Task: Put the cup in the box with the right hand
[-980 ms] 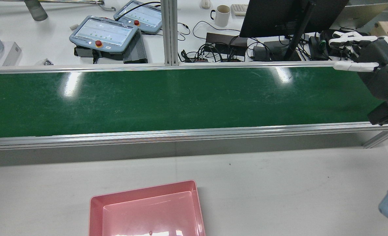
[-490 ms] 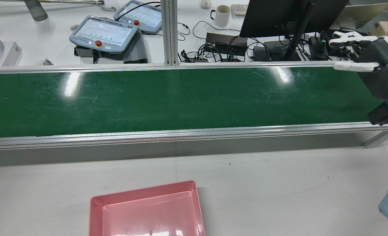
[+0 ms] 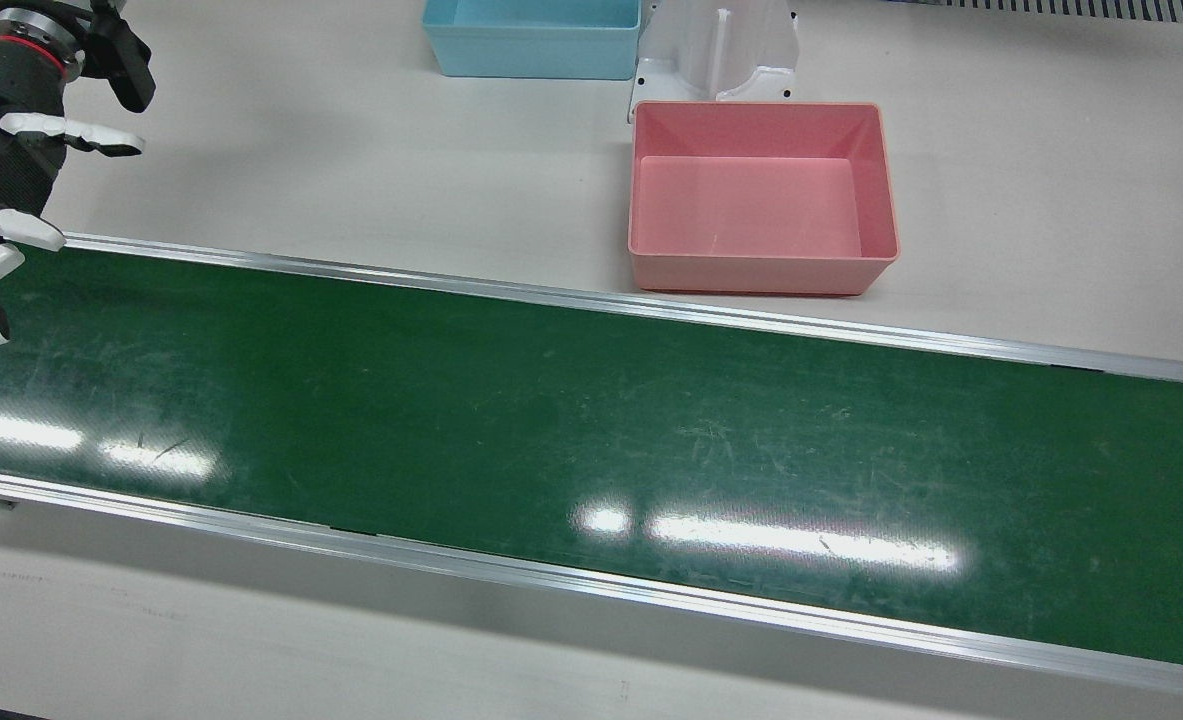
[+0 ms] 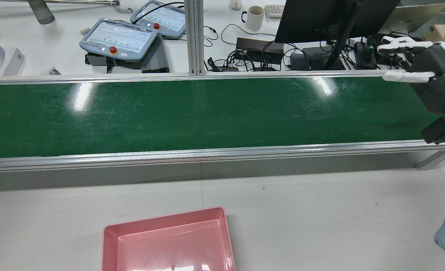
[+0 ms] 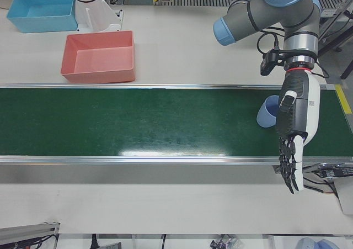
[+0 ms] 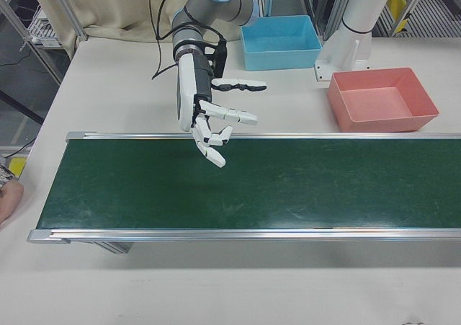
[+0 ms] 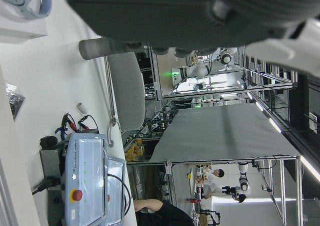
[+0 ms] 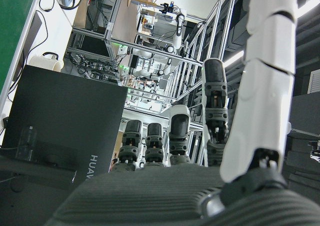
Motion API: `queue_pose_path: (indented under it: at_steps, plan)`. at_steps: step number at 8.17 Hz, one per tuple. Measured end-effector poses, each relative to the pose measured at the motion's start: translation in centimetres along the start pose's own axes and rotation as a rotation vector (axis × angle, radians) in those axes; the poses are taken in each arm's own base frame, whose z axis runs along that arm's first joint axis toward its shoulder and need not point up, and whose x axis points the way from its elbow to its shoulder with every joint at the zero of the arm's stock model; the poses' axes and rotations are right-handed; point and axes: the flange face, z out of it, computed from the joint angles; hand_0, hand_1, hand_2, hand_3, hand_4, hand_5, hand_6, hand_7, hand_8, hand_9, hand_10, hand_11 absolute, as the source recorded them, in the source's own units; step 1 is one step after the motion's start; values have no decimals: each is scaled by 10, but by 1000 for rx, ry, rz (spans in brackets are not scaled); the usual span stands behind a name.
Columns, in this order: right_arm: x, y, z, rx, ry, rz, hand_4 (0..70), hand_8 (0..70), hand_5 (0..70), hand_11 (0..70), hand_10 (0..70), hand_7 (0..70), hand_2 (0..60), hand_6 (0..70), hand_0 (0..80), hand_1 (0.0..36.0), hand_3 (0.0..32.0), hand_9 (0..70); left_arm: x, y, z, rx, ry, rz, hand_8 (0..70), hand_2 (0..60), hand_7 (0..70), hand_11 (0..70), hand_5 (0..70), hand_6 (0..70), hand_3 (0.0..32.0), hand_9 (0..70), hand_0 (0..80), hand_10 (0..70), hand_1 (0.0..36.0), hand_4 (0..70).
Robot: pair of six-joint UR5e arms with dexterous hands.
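Right robot hand (image 6: 209, 123) hangs released, fingers spread, above the belt's (image 6: 252, 184) left end in the right-front view; pink box (image 6: 382, 98) sits far right on the counter (image 6: 130, 87). Blue cup (image 5: 268, 112) lies on the belt beside the released left robot hand (image 5: 295, 133)

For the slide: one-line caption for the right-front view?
Right hand open above the green conveyor belt; empty pink box waits alongside.
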Motion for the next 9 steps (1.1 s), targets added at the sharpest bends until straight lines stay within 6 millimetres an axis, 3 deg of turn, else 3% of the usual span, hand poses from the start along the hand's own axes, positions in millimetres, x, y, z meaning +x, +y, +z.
queue_pose_path:
  at_steps: [9]
  plan:
    - [0, 1, 0, -2, -1, 1, 439, 75, 67, 200, 125, 700, 53, 176, 582, 187, 0, 227, 0, 0, 0, 0, 0, 1, 0, 0, 0, 0, 0, 0, 0, 0, 0, 0, 0, 0]
